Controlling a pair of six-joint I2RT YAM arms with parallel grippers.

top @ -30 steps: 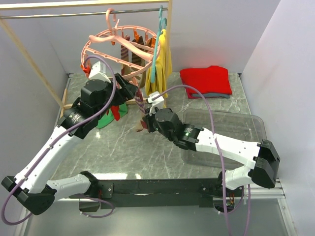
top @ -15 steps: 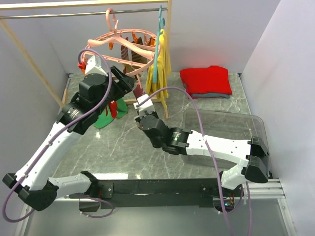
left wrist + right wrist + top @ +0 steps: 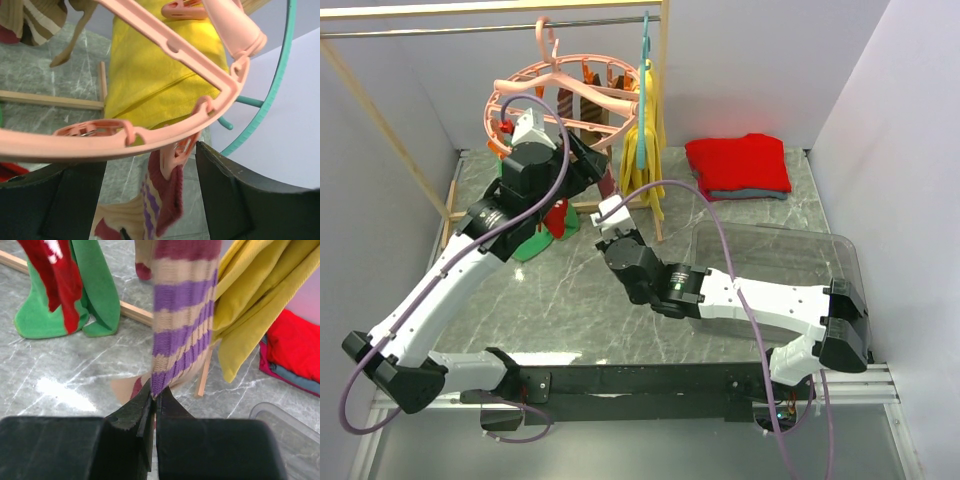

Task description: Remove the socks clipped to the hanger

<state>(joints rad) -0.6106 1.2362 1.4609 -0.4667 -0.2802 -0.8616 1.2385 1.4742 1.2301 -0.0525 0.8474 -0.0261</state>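
Overhead and wrist views of a sock held between two arms. The hanger [image 3: 582, 92], a salmon-pink ring with crossbars, hangs by its hook from the rail [image 3: 440, 28] at the far left of the marble table [image 3: 570, 300]. Beside it on the right are a teal hanger [image 3: 280, 85] and a yellow cloth [image 3: 160, 75]. A purple-and-tan striped sock [image 3: 182, 315] hangs from a pink clip [image 3: 175, 157] at the ring's near right edge. The left gripper [image 3: 150, 170] is raised to the ring, its fingers spread wide with one on each side of that clip; contact with the clip cannot be told. The right gripper [image 3: 155, 392], lower and nearer, has its fingers pinched tight on the sock's striped leg, above the foot. Brown-and-tan striped socks [image 3: 35, 20] hang farther back on the ring. A red sock [image 3: 55, 270] hangs at the left in front of a green fabric piece [image 3: 95, 295]. A folded red garment [image 3: 740, 160] lies at the far right, with a clear bin [image 3: 820, 250] nearer on that side.
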